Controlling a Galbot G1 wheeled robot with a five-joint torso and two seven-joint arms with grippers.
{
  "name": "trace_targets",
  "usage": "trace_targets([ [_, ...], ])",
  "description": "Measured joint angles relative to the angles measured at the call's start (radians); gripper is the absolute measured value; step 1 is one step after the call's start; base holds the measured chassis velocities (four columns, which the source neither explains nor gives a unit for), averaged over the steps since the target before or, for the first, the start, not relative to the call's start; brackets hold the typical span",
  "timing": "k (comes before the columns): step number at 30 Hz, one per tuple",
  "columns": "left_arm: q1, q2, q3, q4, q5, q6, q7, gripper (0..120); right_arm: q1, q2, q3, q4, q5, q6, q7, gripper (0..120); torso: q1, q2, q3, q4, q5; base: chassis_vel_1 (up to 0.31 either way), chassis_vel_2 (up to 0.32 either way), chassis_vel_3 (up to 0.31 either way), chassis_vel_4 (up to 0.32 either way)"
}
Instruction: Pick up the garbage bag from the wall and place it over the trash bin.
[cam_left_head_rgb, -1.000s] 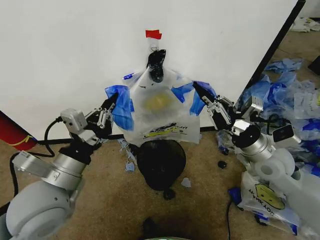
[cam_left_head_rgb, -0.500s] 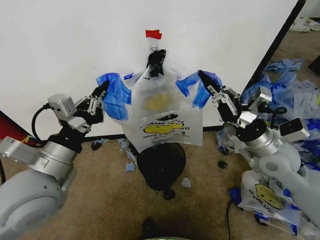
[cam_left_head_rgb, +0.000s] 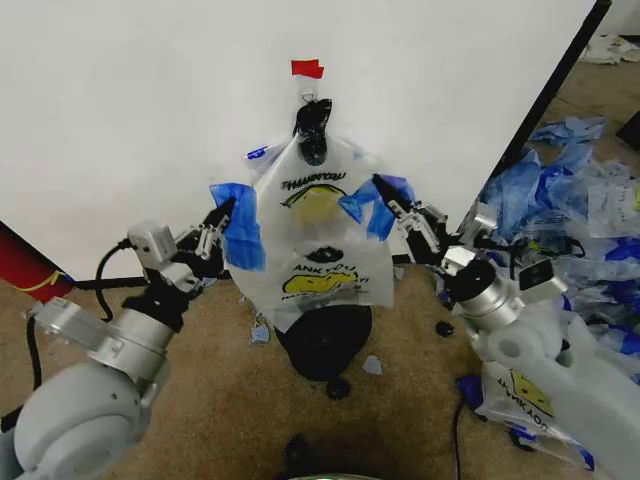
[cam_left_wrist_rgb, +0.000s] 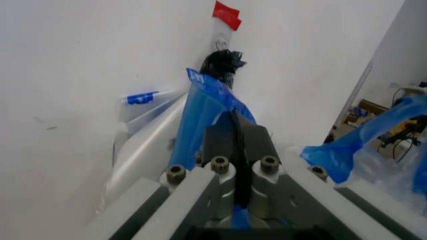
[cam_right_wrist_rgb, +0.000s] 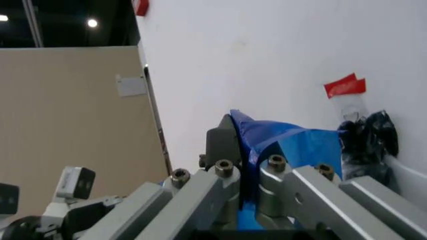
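The garbage bag (cam_left_head_rgb: 318, 240) is hanging in front of the wall (cam_left_head_rgb: 130, 120), its top held open by the two grippers, in front of other bags on the hook. "THANK YOU" print and a yellow smiley are facing outward. The bag's lower edge is dangling directly above the trash bin (cam_left_head_rgb: 322, 340), which is sitting on the brown carpet (cam_left_head_rgb: 220, 400) at the foot of the wall. Judgement: the bin is placed under the hook so that the bag, now freed, needs only to come down over the rim.

The left gripper (cam_left_head_rgb: 222, 215) is pinching the blue handle loop (cam_left_head_rgb: 240, 225) on the bag's left side. In the left wrist view its jaws are pressed together with blue film (cam_left_wrist_rgb: 207, 110) trapped between them. The right gripper (cam_left_head_rgb: 392, 208) is doing the same on the opposite blue handle (cam_left_head_rgb: 368, 198); the right wrist view shows the jaws closed on blue plastic (cam_right_wrist_rgb: 287, 142). The two grippers are standing on either side of the bag, apart from one another, both bringing their handles down and closer together. Judgement: holding both handles spread is keeping the mouth open wide enough to fit over the bin.

The top is already off the hook. A heap of blue-and-white bags (cam_left_head_rgb: 570, 190) is lying on the floor to the robot's right, well apart from the bin.
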Motion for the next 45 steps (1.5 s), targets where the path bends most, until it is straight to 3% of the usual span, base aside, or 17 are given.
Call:
trace_targets([
  [11,-0.001,-0.047,0.054,0.0,0.039,-0.012,0.012,0,0.036,0.19,-0.042,-0.139,-0.04,0.024,-0.002,0,0.0,0.0,0.0,0.0001,0.0002,0.0,0.0,0.0,0.0],
  [15,0.011,-0.064,0.065,0.0,0.051,-0.016,0.019,0,0.035,0.213,-0.052,-0.167,-0.058,0.033,-0.016,0,0.0,0.0,0.0,0.0001,0.0002,0.0,0.0,0.0,0.0],
  [30,0.031,-0.136,0.118,0.078,0.075,-0.029,0.058,0,-0.026,0.172,-0.032,-0.221,-0.107,0.083,-0.064,0,0.0,0.0,0.0,-0.0002,0.0003,0.0,0.0,0.0,0.0],
  [39,0.089,-0.164,0.11,0.12,0.134,-0.051,0.055,0,-0.083,0.079,-0.084,-0.161,-0.132,0.095,0.07,0,0.0,0.0,0.0,0.0,0.0002,0.0,0.0,0.0,0.0],
  [45,0.148,-0.184,0.102,0.116,0.177,-0.064,0.054,0,-0.139,0.04,-0.081,-0.144,-0.143,0.114,0.082,0,0.0,0.0,0.0,-0.0002,0.0004,0.0,0.0,0.0,0.0],
])
